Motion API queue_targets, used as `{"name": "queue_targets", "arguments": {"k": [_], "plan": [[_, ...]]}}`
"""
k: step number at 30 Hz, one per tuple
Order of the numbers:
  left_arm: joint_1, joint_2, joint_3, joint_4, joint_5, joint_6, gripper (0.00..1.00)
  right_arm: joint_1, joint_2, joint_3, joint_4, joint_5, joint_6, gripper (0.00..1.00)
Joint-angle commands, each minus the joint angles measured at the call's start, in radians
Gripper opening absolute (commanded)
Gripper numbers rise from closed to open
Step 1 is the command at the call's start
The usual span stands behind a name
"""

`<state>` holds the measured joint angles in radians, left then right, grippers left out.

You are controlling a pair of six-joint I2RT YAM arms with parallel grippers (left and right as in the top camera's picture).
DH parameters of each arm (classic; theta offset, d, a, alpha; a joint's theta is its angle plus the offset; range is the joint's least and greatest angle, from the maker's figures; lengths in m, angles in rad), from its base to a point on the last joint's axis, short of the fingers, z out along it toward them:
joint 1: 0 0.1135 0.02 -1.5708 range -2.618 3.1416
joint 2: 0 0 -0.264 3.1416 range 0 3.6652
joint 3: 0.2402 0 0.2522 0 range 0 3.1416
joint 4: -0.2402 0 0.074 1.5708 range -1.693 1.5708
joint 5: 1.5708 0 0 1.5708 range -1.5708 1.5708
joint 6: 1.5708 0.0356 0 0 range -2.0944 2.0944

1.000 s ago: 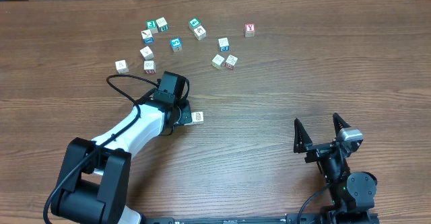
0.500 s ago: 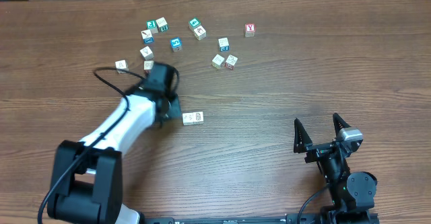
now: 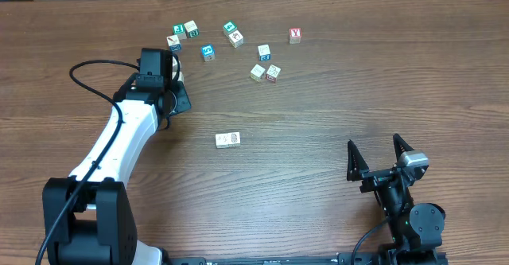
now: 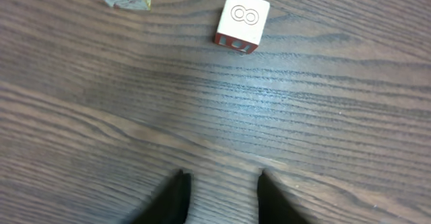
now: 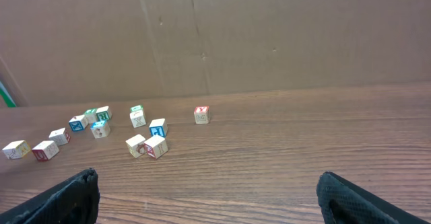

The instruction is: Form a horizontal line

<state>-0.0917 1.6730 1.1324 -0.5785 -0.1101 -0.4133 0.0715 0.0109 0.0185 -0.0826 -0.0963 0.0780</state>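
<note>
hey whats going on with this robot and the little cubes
The left arm is building a line of letter cubes. A short row of two touching white cubes lies in the middle, apart from the loose cubes scattered at the far side. The left arm's jaws, slightly apart and empty, hover near a white cube marked 8. The right arm is parked at the near edge, jaws wide open.

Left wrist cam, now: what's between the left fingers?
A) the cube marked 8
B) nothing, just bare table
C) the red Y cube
B: the left gripper has its fingers apart over the bare table. The 8 cube lies well ahead of them, untouched, and the red Y cube sits alone at the right of the scatter.
</note>
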Motion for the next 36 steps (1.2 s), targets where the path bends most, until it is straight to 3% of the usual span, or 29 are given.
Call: {"name": "queue_targets", "arguments": {"k": [1, 2, 4, 29, 36], "plan": [[0.001, -0.018, 0.011, -0.012, -0.012, 0.014, 0.47, -0.008, -0.008, -0.010, 0.005, 0.013, -0.001, 1.00], [0.001, -0.018, 0.011, -0.018, -0.012, 0.014, 0.57, -0.008, -0.008, -0.010, 0.005, 0.013, -0.001, 1.00], [0.000, -0.018, 0.011, -0.032, -0.012, 0.014, 1.00, -0.008, -0.008, -0.010, 0.005, 0.013, -0.001, 1.00], [0.000, -0.018, 0.011, -0.035, -0.012, 0.014, 1.00, -0.008, -0.008, -0.010, 0.002, 0.058, -0.003, 1.00], [0.000, -0.018, 0.011, -0.035, -0.012, 0.014, 1.00, -0.008, -0.008, -0.010, 0.019, 0.023, 0.246, 1.00]]}}
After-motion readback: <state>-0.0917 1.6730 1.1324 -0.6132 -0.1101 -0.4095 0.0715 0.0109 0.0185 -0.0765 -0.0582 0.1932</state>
